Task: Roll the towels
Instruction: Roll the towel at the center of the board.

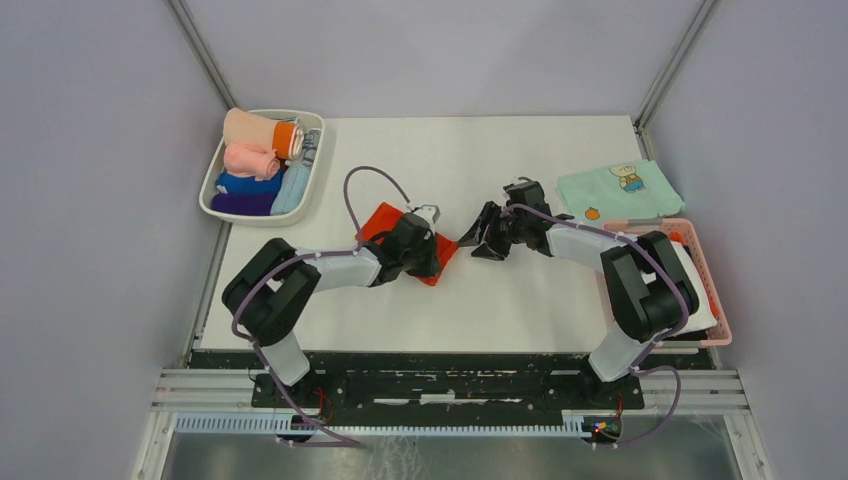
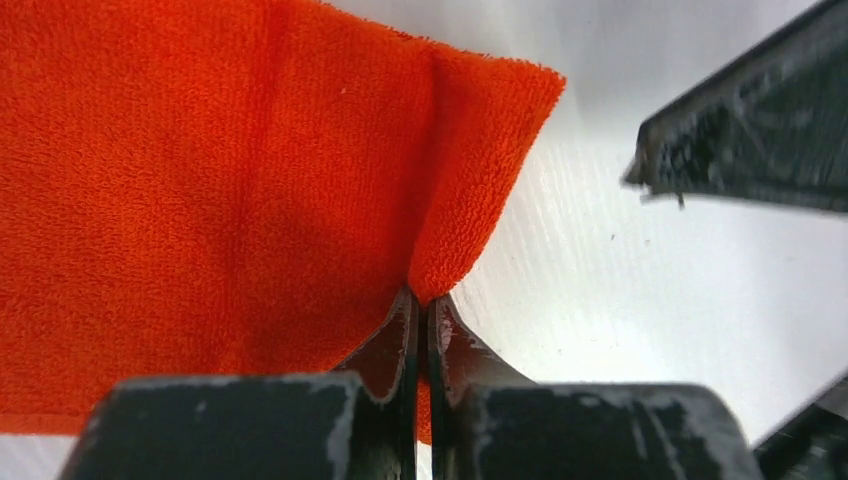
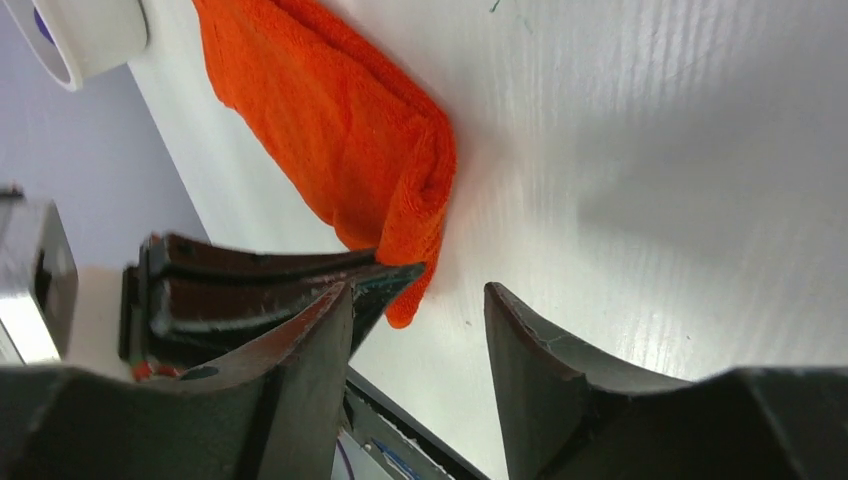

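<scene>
A red-orange towel [image 1: 385, 222] lies on the white bench [image 1: 500, 160], and the left gripper [image 2: 421, 300] above it is clamped tight on one raised, creased corner. The right gripper [image 3: 420, 300] sits just right of the towel, low over the bench, its fingers spread apart and holding nothing. Well to the towel's left and farther back, a white tub [image 1: 208, 192] holds rolled cloths.

A towel [image 1: 384, 222] lies flat on the desk [image 1: 480, 290], left of centre. The left hand [image 1: 437, 250] sits at its right corner, and the right hand [image 1: 478, 245] is just right of that. A bin [image 1: 210, 190] holding rolled towels [image 1: 255, 150] stands at the far left corner. A bear-print cloth [image 1: 615, 190] lies far right, with a basket [image 1: 705, 270] before it.
</scene>
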`<move>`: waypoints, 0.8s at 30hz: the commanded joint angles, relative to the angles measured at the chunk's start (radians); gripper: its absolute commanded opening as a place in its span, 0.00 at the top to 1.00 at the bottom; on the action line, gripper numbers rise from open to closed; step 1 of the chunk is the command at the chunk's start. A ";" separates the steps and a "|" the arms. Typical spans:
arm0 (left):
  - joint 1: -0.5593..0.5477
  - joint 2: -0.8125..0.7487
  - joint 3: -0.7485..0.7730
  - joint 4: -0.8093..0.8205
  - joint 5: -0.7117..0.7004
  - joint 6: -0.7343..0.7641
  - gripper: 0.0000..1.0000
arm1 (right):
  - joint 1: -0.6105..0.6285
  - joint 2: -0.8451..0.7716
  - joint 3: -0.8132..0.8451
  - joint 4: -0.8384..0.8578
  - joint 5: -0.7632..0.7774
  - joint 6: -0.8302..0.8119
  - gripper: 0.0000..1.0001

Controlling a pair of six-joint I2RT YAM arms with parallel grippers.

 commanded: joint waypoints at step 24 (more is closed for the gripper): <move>0.267 0.180 -0.134 0.357 0.587 -0.517 0.97 | 0.001 0.309 -0.117 0.611 -0.139 0.101 0.48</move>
